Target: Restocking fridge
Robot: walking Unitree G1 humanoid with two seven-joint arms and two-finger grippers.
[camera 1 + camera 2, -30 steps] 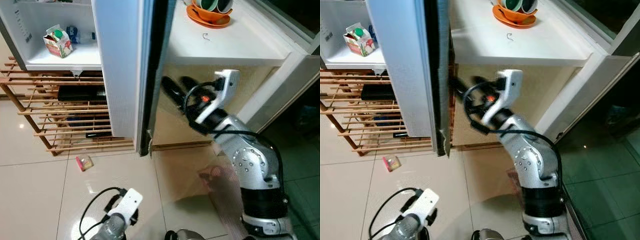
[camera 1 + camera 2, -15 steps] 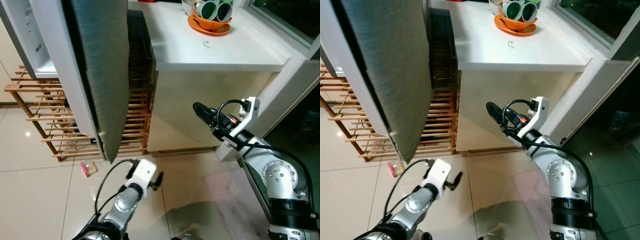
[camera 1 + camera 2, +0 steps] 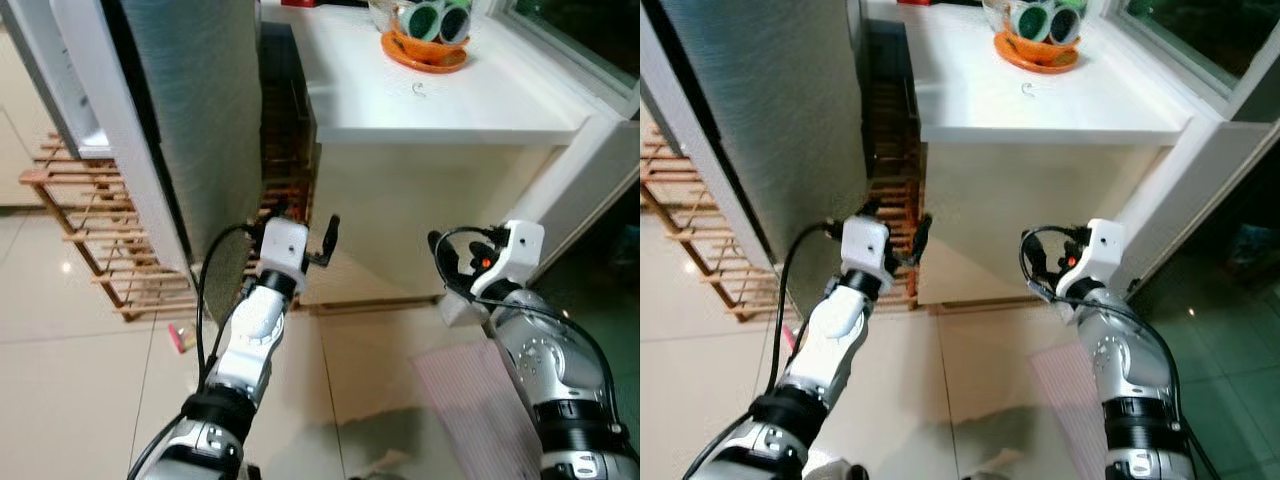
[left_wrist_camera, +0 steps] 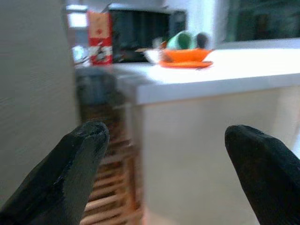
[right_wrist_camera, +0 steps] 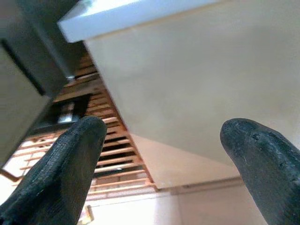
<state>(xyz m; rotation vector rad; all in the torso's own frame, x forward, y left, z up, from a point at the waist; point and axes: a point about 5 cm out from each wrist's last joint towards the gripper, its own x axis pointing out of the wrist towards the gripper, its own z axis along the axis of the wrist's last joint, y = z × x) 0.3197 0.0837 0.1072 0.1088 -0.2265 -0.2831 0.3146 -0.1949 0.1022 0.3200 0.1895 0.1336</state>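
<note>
Beside the white counter (image 3: 440,100), left gripper (image 3: 305,228) and right gripper (image 3: 445,262) hang spread, holding nothing.

We hold both our silver arms up in front of us. Our left gripper (image 3: 312,232) sits a bit higher than our right one, and its two black fingers (image 4: 77,161) are spread wide apart with nothing between them. Our right gripper (image 3: 1032,262) is off to the side of it, fingers (image 5: 70,161) spread wide too and holding nothing.
</note>
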